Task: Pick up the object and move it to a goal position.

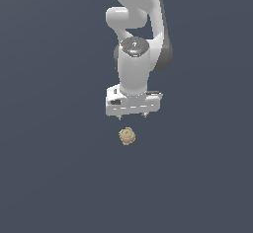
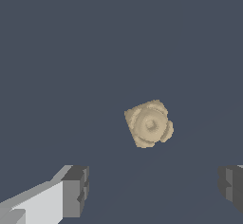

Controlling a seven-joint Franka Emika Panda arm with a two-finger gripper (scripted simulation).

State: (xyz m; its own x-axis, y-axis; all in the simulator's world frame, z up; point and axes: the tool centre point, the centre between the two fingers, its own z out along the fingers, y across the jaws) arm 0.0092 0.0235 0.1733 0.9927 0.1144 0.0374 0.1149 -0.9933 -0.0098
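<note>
Below hand (image 1: 133,114), object (image 2: 149,124): small tan knobbly lump, central dimple, maybe blocky; hand spread wide, empty.

exterior view: looks from a distance at the arm (image 1: 136,44), taking in its gripper (image 1: 132,114) and the dark surface (image 1: 49,177) around it.
wrist view: rides on the wrist, aimed past the fingertips (image 2: 76,190) at the surface, close in.
shared: both views hold the object (image 1: 127,135) (image 2: 149,123) and the gripper's tips.

Tan object (image 1: 127,135) (white tool (image 1: 133,115))
</note>
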